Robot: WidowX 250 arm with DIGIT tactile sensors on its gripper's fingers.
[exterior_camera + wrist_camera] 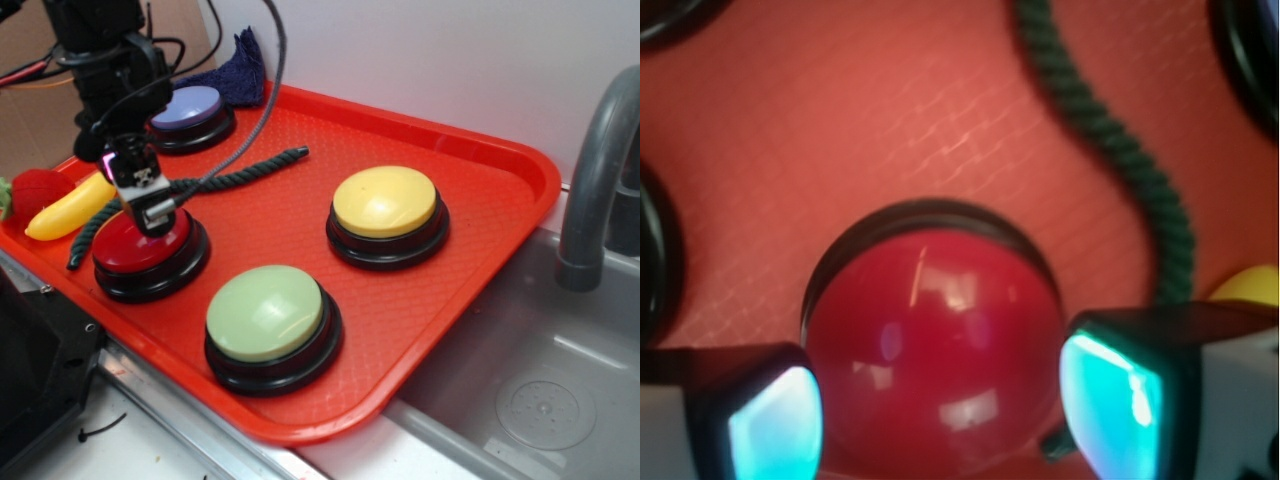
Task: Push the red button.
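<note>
Green button [266, 312] nearest; red button [146, 248] at the tray's [500, 165] left front edge. Claw [150, 208] hovers just above its dome, fingers spread, holding nothing. I'd press straight down, centred.

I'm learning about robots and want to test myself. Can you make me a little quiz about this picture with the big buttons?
1. True or false: the gripper is above the red button.
2. How many big round buttons sit on the red tray?
A. two
B. four
C. six
3. Fill in: the dark green rope lies between the red button and the ______ button.

Key
1. True. In the wrist view the fingers stand apart on either side of the red dome.
2. B: red, green, yellow and purple.
3. Purple.
</note>
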